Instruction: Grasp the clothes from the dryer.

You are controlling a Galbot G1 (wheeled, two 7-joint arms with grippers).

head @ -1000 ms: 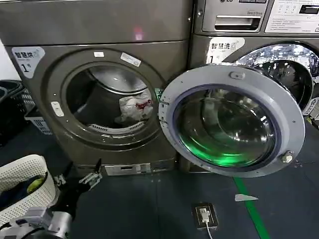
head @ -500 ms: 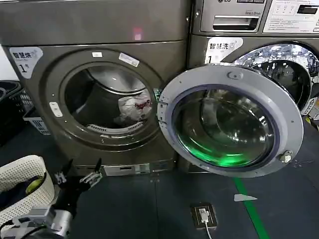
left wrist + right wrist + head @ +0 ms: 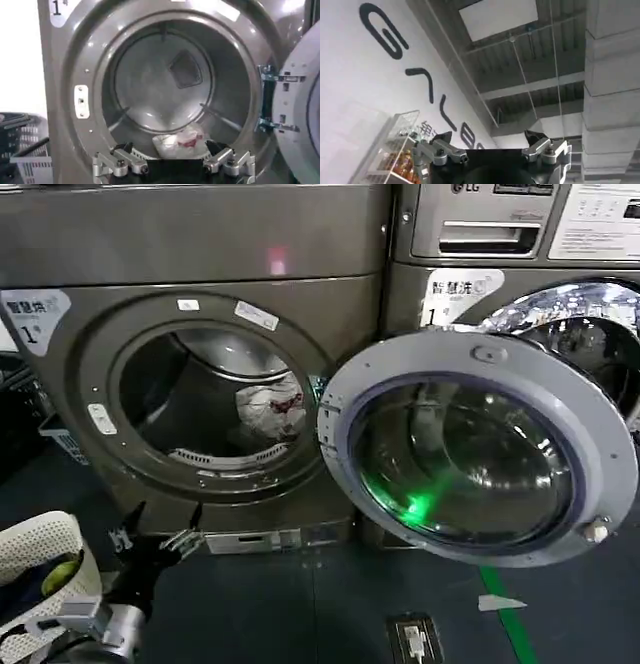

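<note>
The dryer [image 3: 200, 244] is the big bronze-grey machine on the left, marked "1". Its grey-rimmed glass door [image 3: 560, 384] is swung wide open to the right. The clothes [image 3: 268, 408], a small white bundle with red patches, lie at the right of the drum floor. My left gripper [image 3: 160, 524] hangs open low in front of the dryer's base, below and left of the drum mouth. In the left wrist view the clothes [image 3: 177, 144] sit well beyond the open left gripper [image 3: 169, 148], inside the dryer [image 3: 65, 75]. My right gripper [image 3: 488, 135] is open, holds nothing and points up at the ceiling.
A white mesh basket [image 3: 40, 549] stands on the floor at my lower left, and dark crates [image 3: 15, 419] sit left of the dryer. The LG machine [image 3: 500, 244] stands on the right behind the open door. A floor socket [image 3: 412, 639] and green line [image 3: 505, 614] mark the floor.
The head view has drawn a little closer to the dryer. My left gripper has edged up toward the dryer's front and stays open. The clothes have not moved.
</note>
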